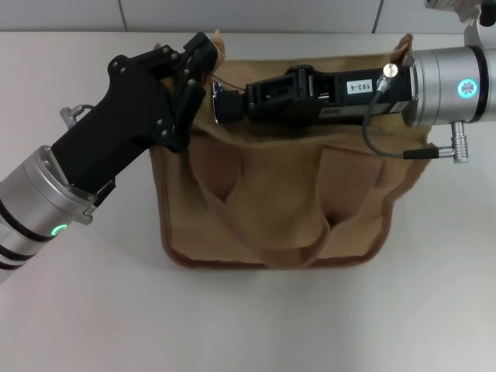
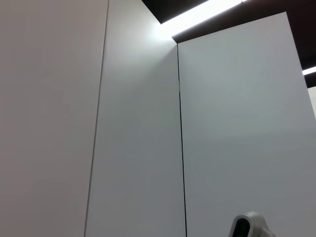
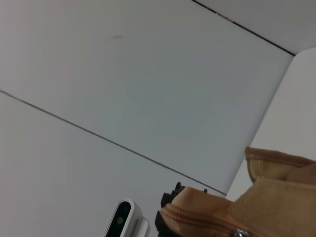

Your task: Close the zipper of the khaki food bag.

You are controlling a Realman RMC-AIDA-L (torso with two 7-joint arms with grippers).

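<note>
Even, bright light falls from overhead. A ceiling light strip (image 2: 202, 14) glares white at the top of the left wrist frame. Soft shadows edge the khaki food bag (image 1: 271, 201); focus is sharp.

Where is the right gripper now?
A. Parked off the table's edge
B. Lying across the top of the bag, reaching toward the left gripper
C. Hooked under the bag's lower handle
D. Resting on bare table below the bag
B: in the head view the right gripper stretches along the top edge of the bag, its tip close to the left gripper at the bag's upper left corner.
</note>
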